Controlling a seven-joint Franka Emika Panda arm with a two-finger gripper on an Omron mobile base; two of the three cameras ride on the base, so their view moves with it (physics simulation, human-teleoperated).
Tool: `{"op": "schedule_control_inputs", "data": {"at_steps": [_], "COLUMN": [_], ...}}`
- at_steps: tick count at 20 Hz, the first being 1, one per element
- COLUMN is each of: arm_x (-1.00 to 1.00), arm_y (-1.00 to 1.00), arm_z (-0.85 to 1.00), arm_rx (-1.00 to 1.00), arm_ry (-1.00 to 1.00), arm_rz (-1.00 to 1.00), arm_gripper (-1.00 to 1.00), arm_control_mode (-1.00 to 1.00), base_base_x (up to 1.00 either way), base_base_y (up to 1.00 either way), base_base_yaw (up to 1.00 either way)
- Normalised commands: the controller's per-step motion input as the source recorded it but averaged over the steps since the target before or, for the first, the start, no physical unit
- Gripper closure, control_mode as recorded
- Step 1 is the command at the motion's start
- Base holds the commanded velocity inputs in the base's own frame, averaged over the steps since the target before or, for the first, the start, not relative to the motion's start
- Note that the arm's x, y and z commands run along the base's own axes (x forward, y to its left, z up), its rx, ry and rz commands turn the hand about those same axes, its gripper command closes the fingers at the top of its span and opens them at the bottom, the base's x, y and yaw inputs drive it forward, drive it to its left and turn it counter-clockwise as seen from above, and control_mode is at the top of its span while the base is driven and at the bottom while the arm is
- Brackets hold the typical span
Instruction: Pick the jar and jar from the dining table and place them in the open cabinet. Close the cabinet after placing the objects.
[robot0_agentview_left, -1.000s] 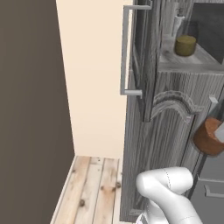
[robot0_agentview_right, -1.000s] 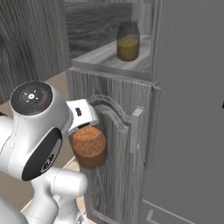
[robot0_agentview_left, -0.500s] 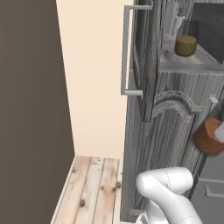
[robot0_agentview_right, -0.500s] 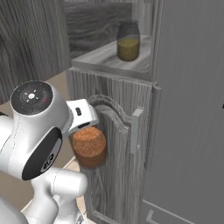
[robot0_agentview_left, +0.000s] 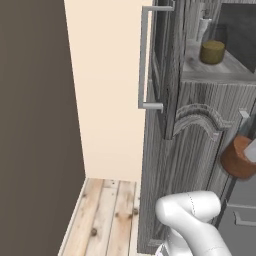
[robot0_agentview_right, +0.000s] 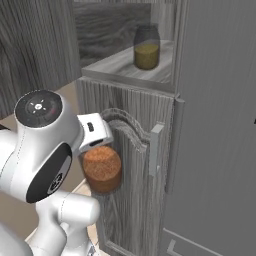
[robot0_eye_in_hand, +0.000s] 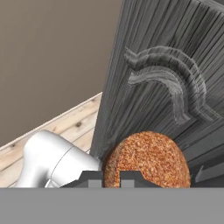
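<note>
Beside the cabinet (robot0_agentview_left: 165, 165), far left: dark brown wall (robot0_agentview_left: 35, 125), then a cream wall (robot0_agentview_left: 107, 90) and a strip of pale plank floor (robot0_agentview_left: 105, 215). Next comes the open door, seen edge-on, with its long silver bar handle (robot0_agentview_left: 144, 57). Right of that, the open shelf (robot0_agentview_right: 120, 65), where the olive-yellow jar (robot0_agentview_right: 146, 48) already stands upright, toward the back. Below the shelf, a closed arched-panel door (robot0_agentview_right: 130, 165).

Lower down, in front of that arched panel, the gripper (robot0_agentview_right: 95, 134) is closed on the reddish-brown jar (robot0_agentview_right: 102, 168). The jar hangs under the hand, near the panel; touching or not, cannot tell. It sits well below shelf level.

Judgement: the carry is under way and the second jar is not yet placed. To do it well, lift straight up until the jar clears the shelf lip, then move inward. Aim for bare shelf beside the yellow jar, not against it. Keep the jar upright, mind the open door on the left, and release only once the base rests flat.
</note>
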Motion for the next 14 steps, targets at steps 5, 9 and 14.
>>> {"op": "schedule_control_inputs", "data": {"at_steps": [5,9,14], "arm_x": [0.00,0.00,0.01], "arm_y": [0.00,0.00,0.00], "arm_z": [0.00,0.00,0.11], "arm_rx": [0.00,0.00,0.00], "arm_ry": [0.03,0.02,0.00], "arm_rz": [0.00,0.00,0.02], "arm_gripper": [1.00,1.00,1.00], "arm_control_mode": [-1.00,-1.00,-1.00], "base_base_x": [0.00,0.00,0.00], "base_base_y": [0.00,0.00,0.00], "base_base_yaw": [0.00,0.00,0.00]}}
